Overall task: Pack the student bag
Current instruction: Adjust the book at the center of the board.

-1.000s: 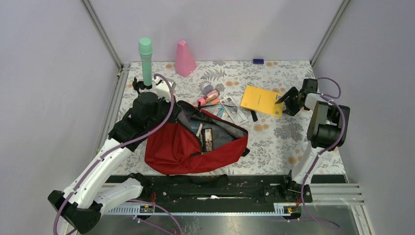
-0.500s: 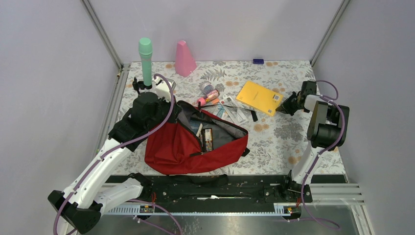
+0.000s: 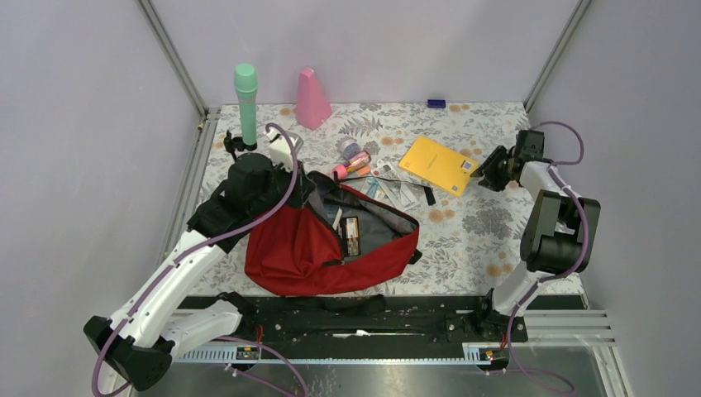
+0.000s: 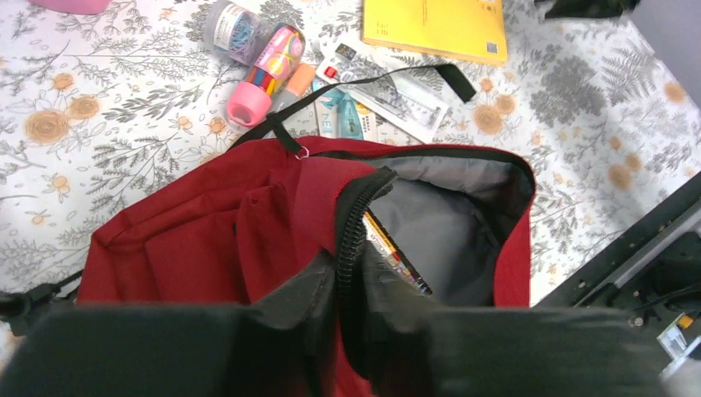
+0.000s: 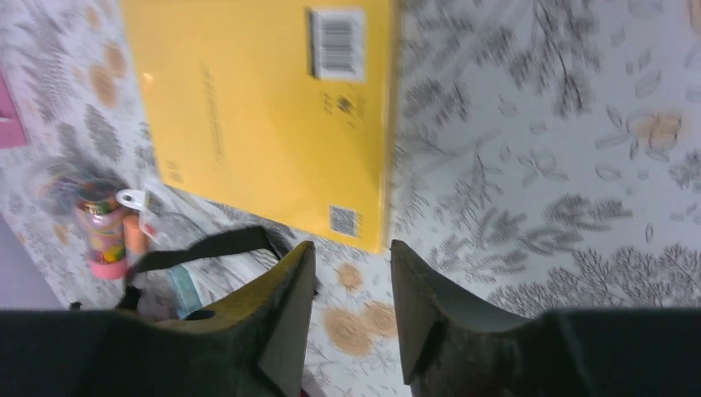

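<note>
At far right of tabletop point(image 3: 496, 240), hover opening right end effector point(image 5: 351, 273) beside yellow notebook's point(image 5: 256, 107) right corner, left end effector point(image 4: 347, 265) pinching open-mouthed student bag's point(image 4: 190, 231) zipper rim at near left.

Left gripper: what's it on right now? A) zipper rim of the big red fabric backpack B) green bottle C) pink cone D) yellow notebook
A: the left wrist view shows the left gripper shut on the black zipper rim of the large red fabric backpack; the flat yellow notebook lies well away.
</note>
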You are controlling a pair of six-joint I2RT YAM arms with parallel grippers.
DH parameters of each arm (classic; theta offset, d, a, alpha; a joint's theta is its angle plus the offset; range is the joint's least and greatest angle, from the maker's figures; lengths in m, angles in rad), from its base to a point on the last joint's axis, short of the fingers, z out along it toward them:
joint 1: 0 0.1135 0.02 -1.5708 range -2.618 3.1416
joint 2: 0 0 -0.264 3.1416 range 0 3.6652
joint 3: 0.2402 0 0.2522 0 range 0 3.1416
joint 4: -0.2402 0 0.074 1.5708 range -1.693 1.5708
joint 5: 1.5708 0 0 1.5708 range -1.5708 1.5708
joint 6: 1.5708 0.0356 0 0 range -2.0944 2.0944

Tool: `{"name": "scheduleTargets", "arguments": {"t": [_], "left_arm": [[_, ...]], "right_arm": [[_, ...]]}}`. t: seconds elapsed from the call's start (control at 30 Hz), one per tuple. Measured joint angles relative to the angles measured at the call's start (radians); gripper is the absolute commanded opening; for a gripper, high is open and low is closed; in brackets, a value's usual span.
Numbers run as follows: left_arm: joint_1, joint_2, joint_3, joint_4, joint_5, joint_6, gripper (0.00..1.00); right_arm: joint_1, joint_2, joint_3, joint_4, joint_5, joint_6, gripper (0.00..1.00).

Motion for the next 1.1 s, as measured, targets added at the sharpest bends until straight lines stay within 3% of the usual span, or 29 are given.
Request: {"name": "scheduleTargets", "arguments": {"t": [0.03,0.1,0.23,0.27,0.43,0.67,1.1], "left_arm": [[-0.002,0.011,0.0,0.006,0.01,-0.002,0.45],[-0.009,0.048,0.008,0.008,0.028,-0.012,0.67],[-0.043,0.132,0.048,0.005,0.023,-0.027,0.88],[-0.056,0.147,0.06,0.003,0.012,-0.027,0.91],[-0.143,0.226,0.167,0.018,-0.06,-0.043,0.98],[-0.198,0.335,0.231,0.121,-0.081,-0.093,0.99],[-0.223,0.59,0.328,0.259,-0.045,-0.238,0.99]], "right_arm": [[0.0,0.0,0.028,-0.007,-0.001,-0.01,0.59],[0.0,0.019,0.1,-0.02,-0.015,-0.027,0.62],[0.001,0.13,0.296,-0.034,-0.057,-0.046,0.66],[0.002,0.16,0.338,-0.036,-0.068,-0.048,0.74],[0.002,0.336,0.545,-0.054,-0.099,-0.043,0.77],[0.002,0.568,0.81,-0.142,-0.1,-0.014,0.78],[0.006,0.714,0.974,-0.443,-0.117,-0.116,0.76]]}}
